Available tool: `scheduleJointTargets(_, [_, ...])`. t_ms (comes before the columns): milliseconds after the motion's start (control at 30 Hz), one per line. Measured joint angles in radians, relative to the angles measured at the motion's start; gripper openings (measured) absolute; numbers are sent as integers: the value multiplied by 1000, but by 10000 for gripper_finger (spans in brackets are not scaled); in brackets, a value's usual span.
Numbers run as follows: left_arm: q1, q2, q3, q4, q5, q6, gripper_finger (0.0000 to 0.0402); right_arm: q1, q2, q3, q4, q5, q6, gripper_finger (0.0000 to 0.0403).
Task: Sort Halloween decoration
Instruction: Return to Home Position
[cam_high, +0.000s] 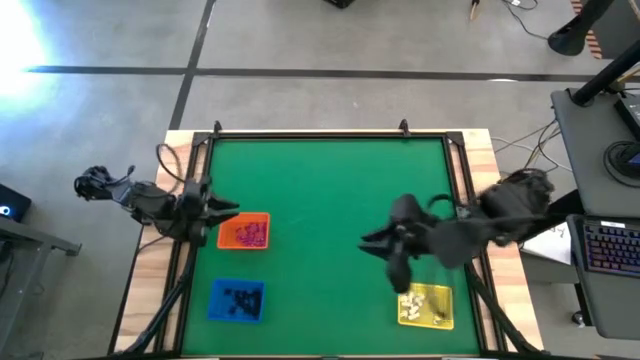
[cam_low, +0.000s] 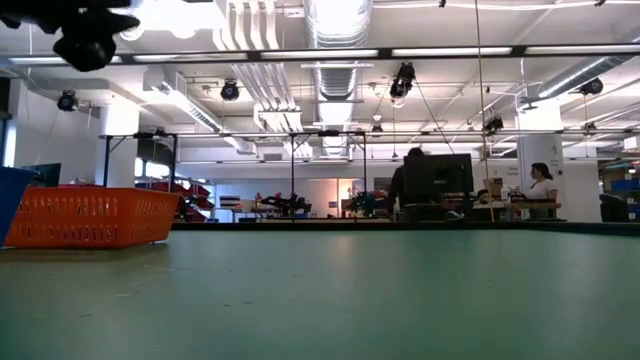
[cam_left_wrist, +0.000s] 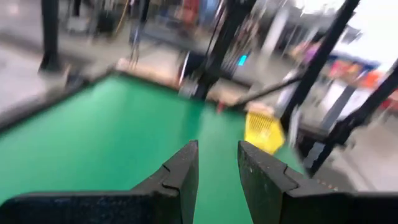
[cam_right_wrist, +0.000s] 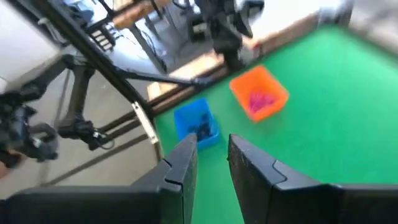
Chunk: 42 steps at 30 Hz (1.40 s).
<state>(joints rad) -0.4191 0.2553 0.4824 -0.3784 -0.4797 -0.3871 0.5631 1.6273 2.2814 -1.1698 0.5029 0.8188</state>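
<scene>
The Halloween decoration lies sorted in three trays on the green table. Pinkish-purple trinkets (cam_high: 252, 235) are in the orange tray (cam_high: 228, 234), black ones (cam_high: 240, 298) in the blue tray (cam_high: 216, 300), white ones (cam_high: 412, 306) in the yellow tray (cam_high: 440, 296). My left gripper (cam_high: 230, 212) hovers open at the left edge, just beside the orange tray, with nothing between its fingers (cam_left_wrist: 186, 165). My right gripper (cam_high: 372, 243) hangs open high over the table, above and to the left of the yellow tray. Its wrist view looks past its bare fingers (cam_right_wrist: 183, 158) at the blue tray (cam_right_wrist: 189, 117) and orange tray (cam_right_wrist: 245, 84).
A black rail (cam_high: 330, 133) frames the green mat (cam_high: 330, 200), with wooden borders outside it. The mat's middle and far half are bare. A desk with a keyboard (cam_high: 610, 245) stands to the right. People (cam_low: 540, 185) sit in the room behind.
</scene>
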Motion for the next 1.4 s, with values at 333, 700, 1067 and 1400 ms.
scheduleJointTargets(333, [0,-95,-142,159,-4,54,94,325,-26,-91,-5,584,-155,87])
scheduleJointTargets(700, [0,-211,-187,170,-113,11,94,496,-20,-436,71,880,197,75])
scheduleJointTargets(1067, [0,-236,-181,162,-167,11,94,502,12,-792,130,1008,740,75])
scheduleJointTargets(1400, [0,-238,-168,161,-167,-44,94,505,10,-817,157,725,1121,76])
